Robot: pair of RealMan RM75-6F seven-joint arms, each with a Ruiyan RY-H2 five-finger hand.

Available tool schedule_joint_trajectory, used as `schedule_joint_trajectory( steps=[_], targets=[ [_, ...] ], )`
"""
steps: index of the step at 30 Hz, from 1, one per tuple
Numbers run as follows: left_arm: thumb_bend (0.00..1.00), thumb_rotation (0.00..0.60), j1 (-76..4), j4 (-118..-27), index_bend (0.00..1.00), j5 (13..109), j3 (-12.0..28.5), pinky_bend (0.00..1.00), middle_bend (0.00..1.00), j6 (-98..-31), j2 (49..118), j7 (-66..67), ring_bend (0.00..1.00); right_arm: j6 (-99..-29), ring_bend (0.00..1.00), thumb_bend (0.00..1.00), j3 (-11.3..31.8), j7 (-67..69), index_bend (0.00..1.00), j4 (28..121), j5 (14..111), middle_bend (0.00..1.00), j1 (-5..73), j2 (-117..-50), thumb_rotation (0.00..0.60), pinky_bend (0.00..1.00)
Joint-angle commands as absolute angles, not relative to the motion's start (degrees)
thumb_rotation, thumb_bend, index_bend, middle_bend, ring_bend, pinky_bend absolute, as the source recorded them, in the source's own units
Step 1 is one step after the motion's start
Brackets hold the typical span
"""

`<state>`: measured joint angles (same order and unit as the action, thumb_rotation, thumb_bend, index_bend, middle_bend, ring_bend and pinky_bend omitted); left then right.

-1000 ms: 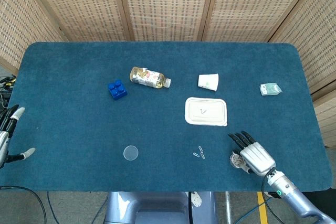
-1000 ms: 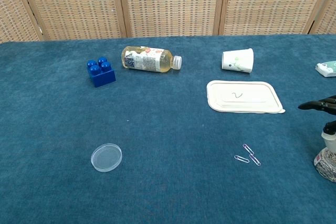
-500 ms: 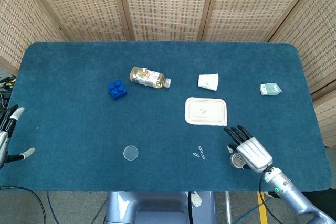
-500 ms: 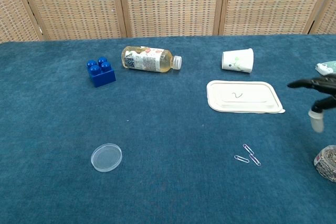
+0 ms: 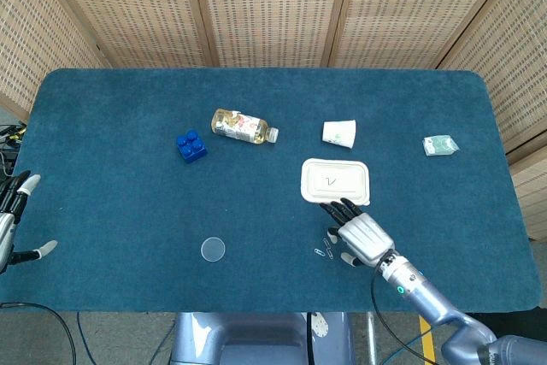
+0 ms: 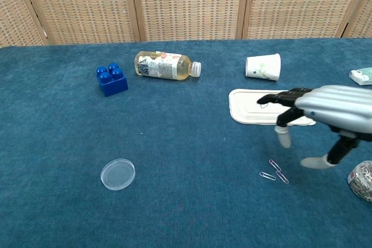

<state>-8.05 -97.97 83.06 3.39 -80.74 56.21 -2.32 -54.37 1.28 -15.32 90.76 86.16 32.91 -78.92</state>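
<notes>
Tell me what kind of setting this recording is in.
Probably a lab or staged test station, not a home: a table covered in blue felt, woven folding screens behind it, and unrelated odds and ends such as a blue building block and paper clips.

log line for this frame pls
right hand: open, above paper clips, beside white tray | left hand: open, off table edge | clear tub of paper clips: on cloth, free

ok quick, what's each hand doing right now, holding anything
Left hand: open, holding nothing, at the table's left edge.
Right hand: open, fingers spread, holding nothing, hovering over the paper clips.
</notes>
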Motion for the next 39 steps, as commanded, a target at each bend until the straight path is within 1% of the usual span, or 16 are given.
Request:
schedule_joint_trajectory(
  steps=[1, 8, 14, 22, 39],
  targets=[
    [0.0, 0.6, -8.1, -97.9, 0.0, 83.0, 3.4, 0.0, 0.0, -80.6, 56.2, -2.5, 0.0, -51.0, 0.0, 0.25, 3.2, -20.5, 0.47, 91.0, 81.0, 0.01, 34.9, -82.9, 0.6, 0.01],
    [0.0, 0.6, -8.2, -97.7, 0.0, 82.7, 3.6, 0.0, 0.0, -80.5, 56.1, -3.0, 0.0, -49.5, 0.0, 0.26, 4.0, -26.0, 0.48, 91.5, 74.5, 0.01, 36.0, -86.6, 0.6, 0.01],
    [0.0, 0.6, -8.1, -97.7, 0.0, 82.7, 3.6, 0.0, 0.0, -80.6, 56.0, -3.0, 0.0, -50.6, 0.0, 0.26, 3.8, -30.8, 0.49, 91.2, 71.1, 0.01, 36.4, -89.2, 0.6, 0.01],
    [0.0, 0.6, -8.2, -97.7, 0.0, 82.7, 3.6, 0.0, 0.0, -80.6, 56.0, -3.1, 0.0, -51.9, 0.0, 0.25, 3.1, -33.1, 0.49, 89.2, 69.8, 0.01, 36.6, -91.0, 0.6, 0.01],
    [0.0, 0.6, -8.2, -97.7, 0.0, 82.7, 3.6, 0.0, 0.0, -80.6, 56.0, -3.0, 0.0, -52.3, 0.0, 0.27, 1.9, -32.8, 0.49, 87.9, 68.5, 0.01, 37.0, -91.3, 0.6, 0.01]
  ],
)
